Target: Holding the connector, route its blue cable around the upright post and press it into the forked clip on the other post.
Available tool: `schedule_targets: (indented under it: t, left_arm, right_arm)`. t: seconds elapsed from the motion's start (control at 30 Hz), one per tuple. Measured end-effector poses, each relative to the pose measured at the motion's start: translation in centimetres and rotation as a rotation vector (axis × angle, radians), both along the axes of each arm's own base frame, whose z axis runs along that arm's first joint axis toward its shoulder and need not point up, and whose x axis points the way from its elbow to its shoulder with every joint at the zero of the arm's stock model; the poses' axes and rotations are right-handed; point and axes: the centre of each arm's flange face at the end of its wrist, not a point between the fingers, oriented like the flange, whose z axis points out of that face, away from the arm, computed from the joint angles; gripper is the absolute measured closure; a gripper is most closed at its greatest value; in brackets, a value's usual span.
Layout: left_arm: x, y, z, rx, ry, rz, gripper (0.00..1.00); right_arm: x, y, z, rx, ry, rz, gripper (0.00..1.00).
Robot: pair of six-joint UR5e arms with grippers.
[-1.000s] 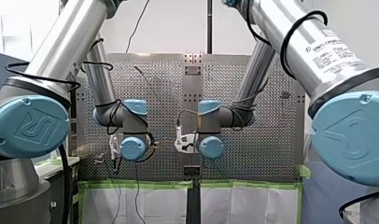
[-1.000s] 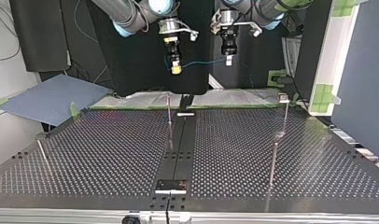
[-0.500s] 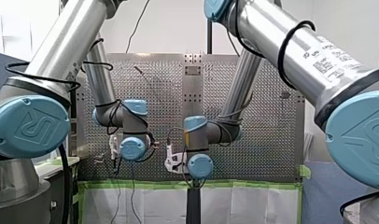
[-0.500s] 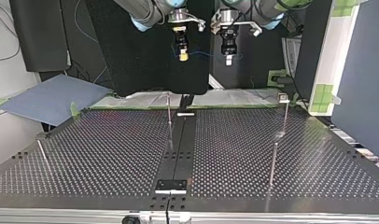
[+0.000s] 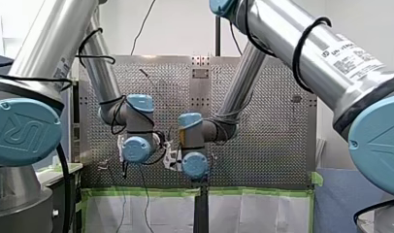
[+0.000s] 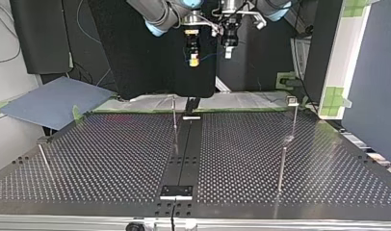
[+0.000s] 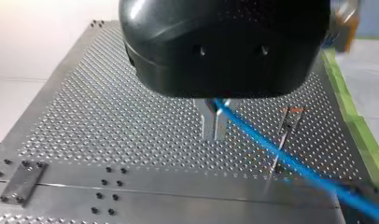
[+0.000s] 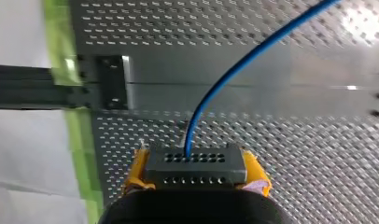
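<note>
Your right hand has the connector clamped, your left hand is pinched narrow on the blue cable just beside it, both well above the surface, so pull them apart too fast and I'd bet the cable slips or kinks.

A pale, evenly lit wall stands behind the perforated table, with a thin black cable trailing down it. In the front view, green tape edges the table and white sheeting hangs below. Seen from across the table, a black panel backs everything. A grey-blue board lies at the left, and a dark blue screen stands at the right.
</note>
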Motion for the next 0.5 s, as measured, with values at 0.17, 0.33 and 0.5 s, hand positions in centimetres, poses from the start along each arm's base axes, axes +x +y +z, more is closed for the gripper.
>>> schedule_targets:
  t: [0.17,0.33,0.5]
  left_arm:
    - [-0.1,0.4,1.3,0.006,0.000,0.025,1.00]
    - [0.0,0.7,2.6,0.003,-0.002,0.036,1.00]
    - [0.5,0.8,4.4,-0.008,-0.014,0.046,1.00]
  right_arm:
    - [0.0,-1.6,2.7,0.003,-0.053,-0.051,1.00]
    - [-0.1,-3.0,5.4,-0.002,-0.098,-0.054,1.00]
    - [-0.2,-4.5,8.4,-0.028,-0.122,-0.059,1.00]
